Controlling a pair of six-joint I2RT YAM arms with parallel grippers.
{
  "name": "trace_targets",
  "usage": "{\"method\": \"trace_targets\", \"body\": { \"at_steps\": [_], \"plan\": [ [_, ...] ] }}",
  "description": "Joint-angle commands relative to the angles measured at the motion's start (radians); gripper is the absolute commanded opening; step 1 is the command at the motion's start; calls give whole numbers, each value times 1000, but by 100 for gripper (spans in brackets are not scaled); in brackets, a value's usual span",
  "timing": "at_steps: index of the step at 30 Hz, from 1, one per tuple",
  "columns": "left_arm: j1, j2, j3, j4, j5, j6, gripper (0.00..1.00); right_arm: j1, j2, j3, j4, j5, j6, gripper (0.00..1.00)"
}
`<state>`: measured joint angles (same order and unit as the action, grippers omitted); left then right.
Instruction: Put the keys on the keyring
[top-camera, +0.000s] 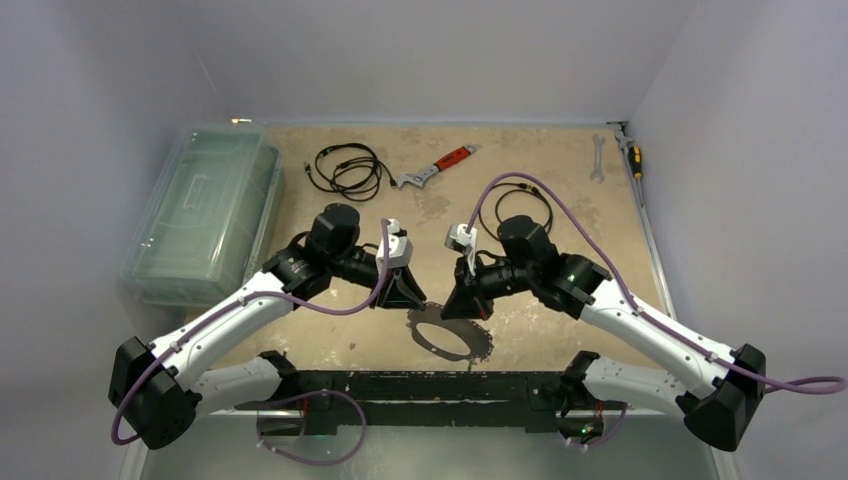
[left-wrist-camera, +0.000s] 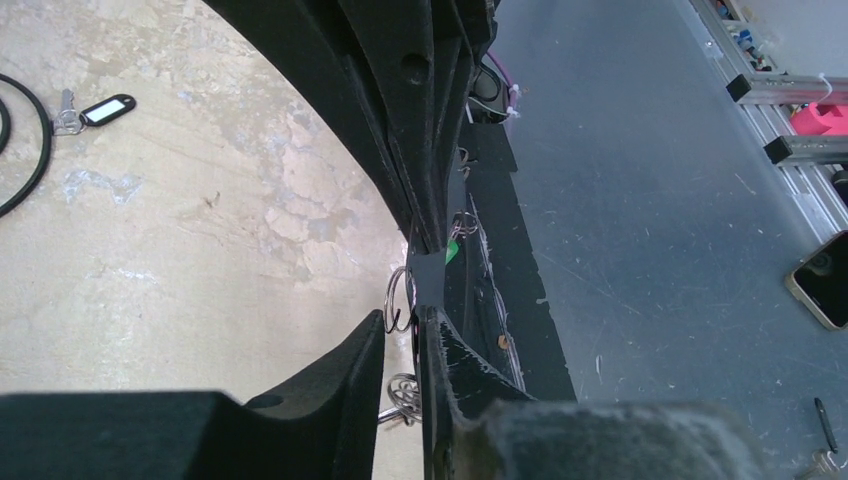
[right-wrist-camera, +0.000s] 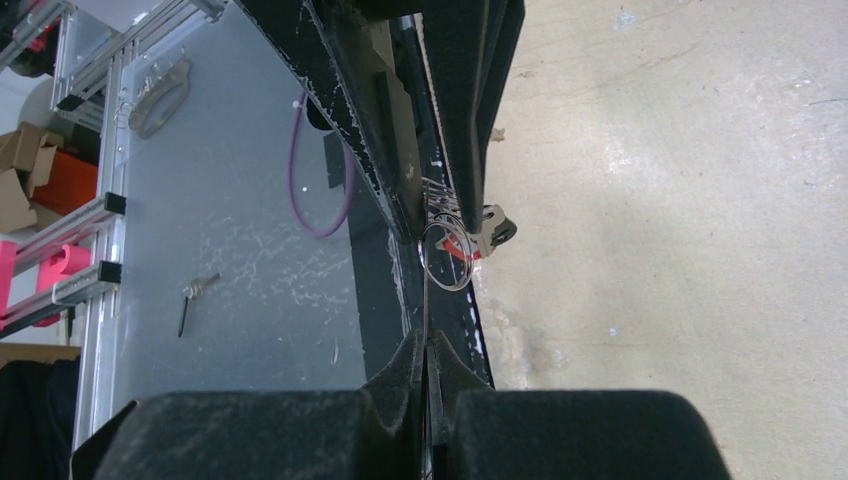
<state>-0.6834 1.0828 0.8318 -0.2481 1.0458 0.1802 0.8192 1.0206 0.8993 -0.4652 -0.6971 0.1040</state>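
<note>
The right hand is pinched fully shut on a thin grey wire that runs straight out ahead of its fingertips. This looks like the keyring seen edge-on. From above, the hoop hangs just under and in front of both hands, its upper rim meeting the right hand's tips, over the near edge of the tabletop.

The left hand faces the right one, tips almost meeting. Its fingers stand a narrow slot apart, not touching each other. A small wire loop sits at the mouth of that slot, and I cannot tell whether the fingers press on it.

Just past the right hand's tips, a cluster of keys hangs with a red tag. A green tag shows just beyond the left hand's tips. One more key with a black tag lies flat, far off to the left hand's left, beside a black cable.

A red-handled wrench lies well beyond both hands.
</note>
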Motion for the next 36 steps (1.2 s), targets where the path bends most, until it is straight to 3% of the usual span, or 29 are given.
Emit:
{"method": "trace_targets", "body": {
  "at_steps": [1, 4, 11, 19, 24, 36],
  "plan": [
    [-7, 4, 37, 42, 37, 42, 14, 5, -9, 38, 15, -17, -18, 0],
    [-11, 8, 35, 43, 38, 41, 7, 6, -4, 34, 11, -11, -20, 0],
    [-11, 16, 35, 63, 35, 21, 6, 6, 8, 26, 6, -2, -20, 0],
    [-11, 41, 26, 102, 28, -23, 19, 8, 11, 23, 5, 14, -20, 0],
    [-17, 56, 19, 121, 39, -42, 22, 8, 15, 23, 6, 18, -18, 0],
    [-19, 59, 44, 52, 3, -13, 10, 8, 29, 18, -4, 37, -18, 0]
  ]
}}
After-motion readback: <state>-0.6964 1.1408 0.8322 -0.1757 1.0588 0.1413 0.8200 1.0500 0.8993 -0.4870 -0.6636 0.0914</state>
